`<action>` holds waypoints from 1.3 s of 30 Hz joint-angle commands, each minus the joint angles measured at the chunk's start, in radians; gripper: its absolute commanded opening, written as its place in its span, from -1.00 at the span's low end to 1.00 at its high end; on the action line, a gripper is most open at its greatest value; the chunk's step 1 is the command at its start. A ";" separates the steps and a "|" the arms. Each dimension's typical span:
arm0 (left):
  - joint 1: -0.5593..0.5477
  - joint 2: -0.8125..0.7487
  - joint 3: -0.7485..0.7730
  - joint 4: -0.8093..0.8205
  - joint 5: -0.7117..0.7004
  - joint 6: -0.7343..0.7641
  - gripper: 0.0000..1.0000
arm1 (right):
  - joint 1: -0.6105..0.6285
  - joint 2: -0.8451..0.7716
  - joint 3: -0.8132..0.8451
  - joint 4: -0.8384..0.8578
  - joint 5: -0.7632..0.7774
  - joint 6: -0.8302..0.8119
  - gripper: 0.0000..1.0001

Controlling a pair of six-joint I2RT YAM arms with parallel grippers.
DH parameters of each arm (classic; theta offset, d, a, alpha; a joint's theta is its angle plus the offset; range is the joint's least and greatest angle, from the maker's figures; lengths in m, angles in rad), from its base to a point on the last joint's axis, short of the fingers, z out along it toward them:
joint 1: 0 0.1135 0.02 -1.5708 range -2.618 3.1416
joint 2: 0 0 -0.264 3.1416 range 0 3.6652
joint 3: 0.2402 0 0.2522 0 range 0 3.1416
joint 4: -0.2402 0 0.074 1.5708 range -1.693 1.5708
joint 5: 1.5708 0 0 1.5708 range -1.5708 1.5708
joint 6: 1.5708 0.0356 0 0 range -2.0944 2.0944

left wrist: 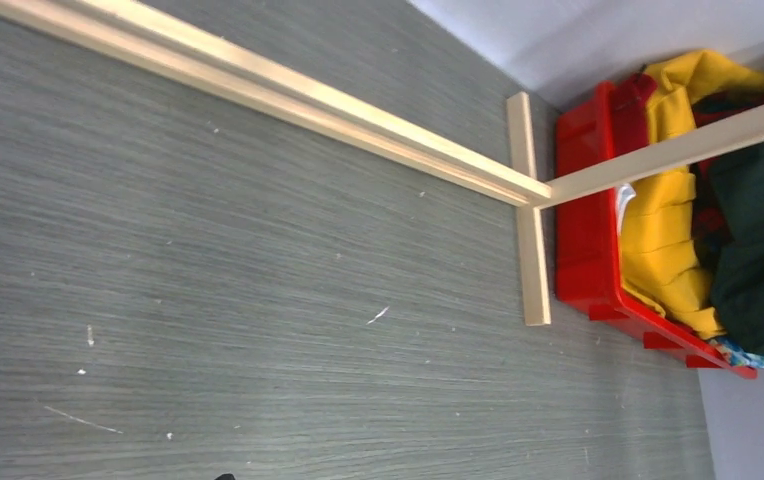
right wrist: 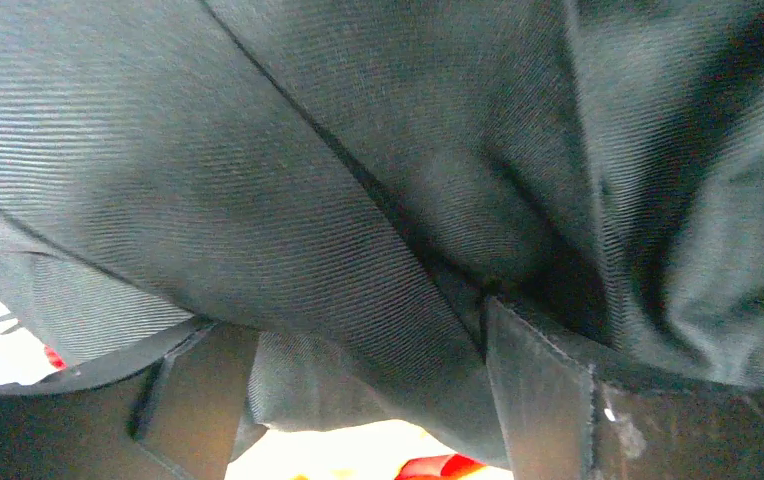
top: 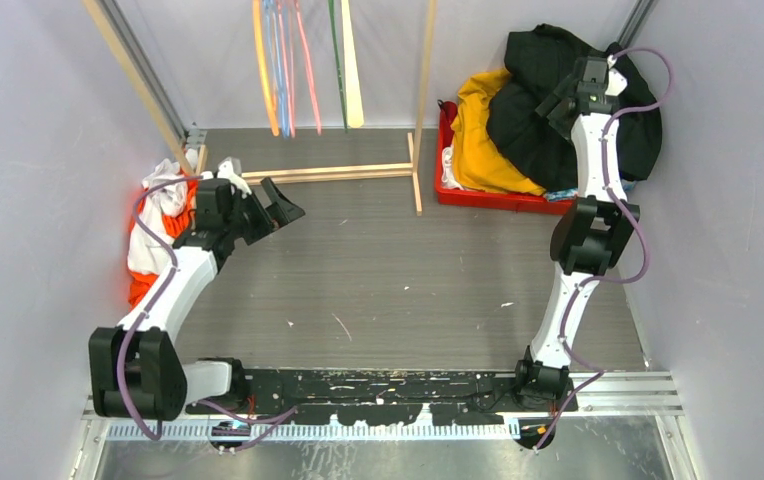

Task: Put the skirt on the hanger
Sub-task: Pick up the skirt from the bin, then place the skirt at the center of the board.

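Right, nearest me the left arm (top: 173, 290) reaches out over the grey wood-grain bench (top: 408, 290). The left jaws hang spread wide above it, released and touching nothing. Beside that arm, against the left wall, lies a heap of white and orange cloth (top: 153, 235). Further out is the pale wooden rack base (top: 338, 173). To its right is the red plastic bin (top: 488, 198), stuffed with a yellow garment (top: 478, 130) and a big black skirt (top: 538, 90). The right arm (top: 590, 150) stretches to that skirt. The right jaws are pressed into it, wide apart, with black cloth bulging between the fingers (right wrist: 543, 395) but not clamped. A blue printed scrap shows at the bin's near edge, under the skirt. At the back hang thin coloured hangers (top: 283, 70).
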 commanded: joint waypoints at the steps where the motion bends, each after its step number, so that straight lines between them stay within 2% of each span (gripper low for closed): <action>1: -0.034 -0.076 0.030 -0.010 -0.027 0.016 0.94 | -0.005 -0.033 -0.020 0.085 -0.138 0.031 0.46; 4: -0.049 -0.116 0.023 -0.015 -0.018 0.016 0.82 | -0.003 -0.034 -0.045 0.090 -0.166 0.039 -0.38; 5: -0.051 -0.136 0.004 0.005 -0.011 0.010 0.78 | -0.003 -0.050 -0.066 0.097 -0.169 0.039 -0.55; 8: -0.052 -0.192 -0.052 0.036 -0.014 -0.004 0.61 | 0.000 -0.151 -0.192 0.159 -0.188 0.036 -0.88; 10: -0.052 -0.207 -0.053 0.019 -0.022 -0.007 0.54 | 0.007 -0.241 -0.275 0.183 -0.215 0.032 -0.97; 15: -0.066 -0.233 -0.035 -0.026 -0.023 -0.013 0.45 | 0.094 -0.555 -0.517 0.240 -0.261 -0.005 -0.97; 21: -0.073 -0.281 -0.022 -0.068 -0.005 -0.015 0.45 | 0.357 -0.835 -0.739 0.230 -0.295 -0.036 -0.97; 27: -0.073 -0.329 -0.005 -0.130 0.036 -0.015 0.45 | 0.720 -0.968 -0.905 0.231 -0.293 0.013 -0.97; 32: -0.073 -0.391 0.012 -0.217 0.011 0.013 0.45 | 1.006 -0.901 -1.066 0.370 -0.266 0.069 -0.97; 33: -0.073 -0.401 0.016 -0.245 0.000 0.021 0.45 | 1.037 -0.865 -1.099 0.409 -0.266 0.088 -0.91; 34: -0.074 -0.410 0.021 -0.260 -0.008 0.028 0.45 | 1.059 -0.822 -1.114 0.457 -0.287 0.102 -0.74; 36: -0.073 -0.421 0.031 -0.305 -0.029 0.043 0.45 | 1.083 -0.737 -1.135 0.525 -0.372 0.115 -0.24; 39: -0.073 -0.431 0.035 -0.348 -0.021 0.055 0.44 | 1.113 -0.726 -1.162 0.533 -0.428 0.092 0.16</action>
